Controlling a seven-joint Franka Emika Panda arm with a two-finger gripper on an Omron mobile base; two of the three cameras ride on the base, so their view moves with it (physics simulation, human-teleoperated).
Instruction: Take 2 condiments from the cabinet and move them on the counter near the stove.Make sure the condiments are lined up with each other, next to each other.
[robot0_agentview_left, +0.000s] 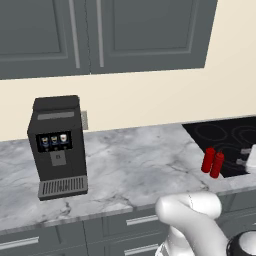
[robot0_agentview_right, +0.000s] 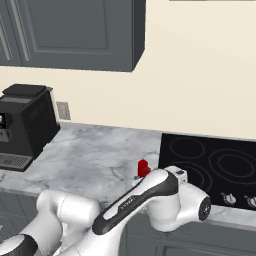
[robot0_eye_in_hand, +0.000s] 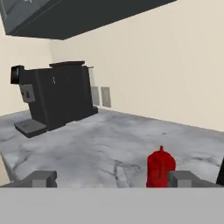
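Your two red condiments (robot0_agentview_left: 212, 162) stand upright and touching, side by side on the marble surface (robot0_agentview_left: 130, 165), just at the front left corner of the black stove (robot0_agentview_left: 225, 137). In the hand view one red bottle (robot0_eye_in_hand: 160, 168) rises just inside the tool's right fingertip (robot0_eye_in_hand: 186, 178), its long axis vertical, its nozzle pointing up. The tool (robot0_eye_in_hand: 113, 179) is spread as wide as it goes and holds nothing; the bottle sits off-centre, toward the right finger rather than midway between the two. From the right base view you see a red top (robot0_agentview_right: 143, 167) poking up just behind the forearm. Judging by how they lie, both bottles are already placed and lined up, so your next move is likely to back the tool straight away without brushing that near bottle. The cabinet (robot0_agentview_left: 145, 35) doors look closed.
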